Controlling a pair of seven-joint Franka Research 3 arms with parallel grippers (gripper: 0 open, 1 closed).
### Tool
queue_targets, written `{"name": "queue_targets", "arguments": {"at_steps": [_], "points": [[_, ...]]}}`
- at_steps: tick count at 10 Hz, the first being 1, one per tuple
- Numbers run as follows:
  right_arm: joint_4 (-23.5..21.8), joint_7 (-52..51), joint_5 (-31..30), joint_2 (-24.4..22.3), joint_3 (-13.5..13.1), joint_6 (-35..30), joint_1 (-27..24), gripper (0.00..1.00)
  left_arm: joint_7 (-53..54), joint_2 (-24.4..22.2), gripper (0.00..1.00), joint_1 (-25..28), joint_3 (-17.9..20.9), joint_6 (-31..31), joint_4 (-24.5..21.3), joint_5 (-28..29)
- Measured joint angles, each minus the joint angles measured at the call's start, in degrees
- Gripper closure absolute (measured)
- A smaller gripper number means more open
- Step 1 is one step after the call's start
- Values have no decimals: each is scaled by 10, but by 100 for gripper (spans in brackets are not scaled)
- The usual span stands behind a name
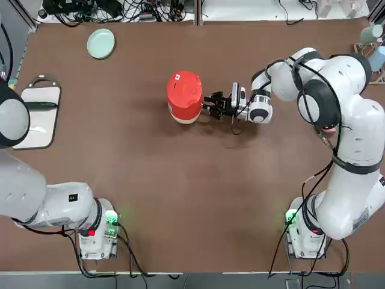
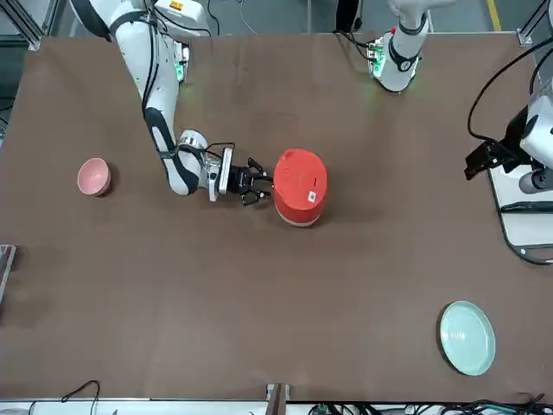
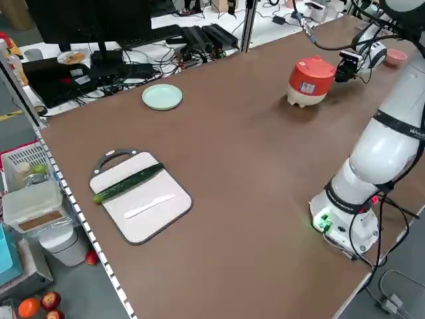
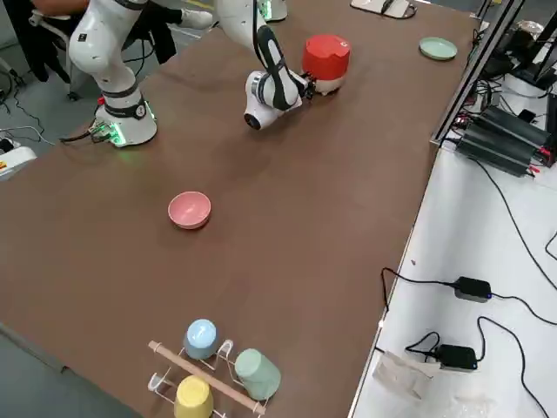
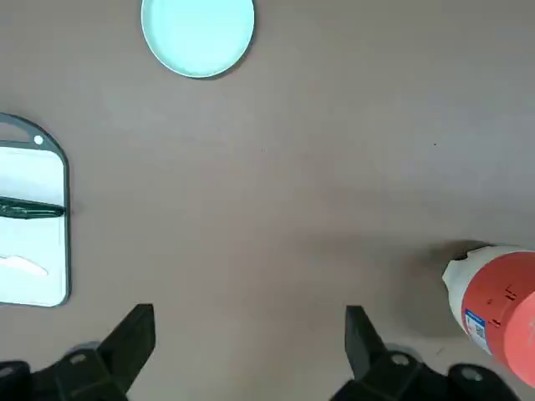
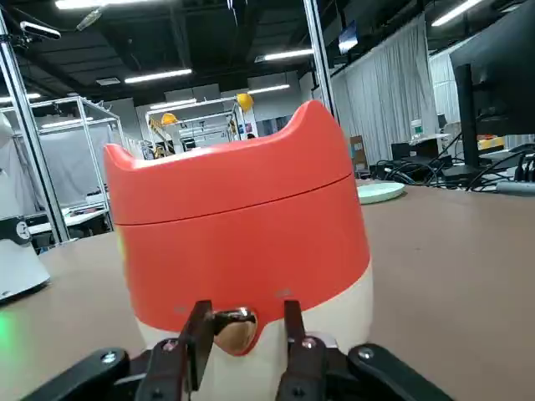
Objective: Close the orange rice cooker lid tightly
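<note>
Pale green plate point(image 1: 100, 43); cutting board point(image 1: 40, 114); pink bowl point(image 2: 93, 176).

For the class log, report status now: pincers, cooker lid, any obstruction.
Right pincer part open at small metal knob at orange rice cooker side. Left pincer open, parked away. Lid down. Nothing in the way.

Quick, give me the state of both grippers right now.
Left gripper: open, empty, hovering above the table.
Right gripper: part open at the small metal knob at the front of the orange rice cooker.
</note>
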Motion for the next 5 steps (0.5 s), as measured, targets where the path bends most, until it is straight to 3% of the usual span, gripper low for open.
{"name": "queue_targets", "arguments": {"at_steps": [5], "points": [[0, 1, 1, 0, -1, 0, 0, 56, 0, 0, 0, -1, 0, 0, 0, 0]]}}
